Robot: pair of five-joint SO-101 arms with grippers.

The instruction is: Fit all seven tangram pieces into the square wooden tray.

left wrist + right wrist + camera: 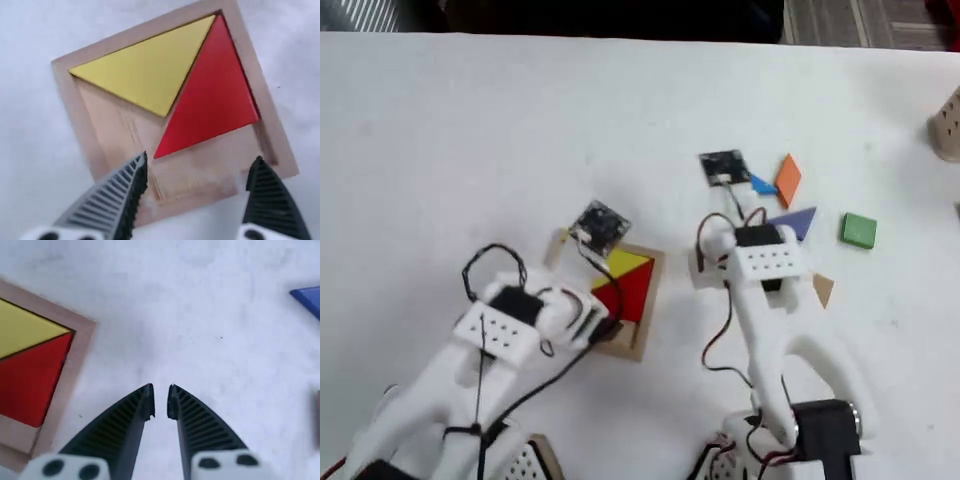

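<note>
You have the square wooden tray [632, 338] on the white table [470, 120], a little left of centre in the lower half of the high view, and it is turned only slightly. Two pieces already lie inside it, the yellow triangle [623, 263] and the red triangle [633, 292]. They sit edge to edge, and the other part of the tray floor is bare wood.

Your left hand [200, 162] hangs over this bare part, near the rim. Its fingers are spread wide and hold nothing. I cannot tell if they touch the wood.

Your right hand [161, 401] is over the table between the tray and the blue triangle [307, 300]. Its fingers are almost together, with only a thin gap, and nothing is between them.

The other pieces lie loose on the table, right of centre in the high view. The orange parallelogram [788, 180] is just beside the small light-blue triangle [762, 185]. The green square [859, 230] is further right. The tan triangle [823, 290] is the lowest, near the right arm.
</note>
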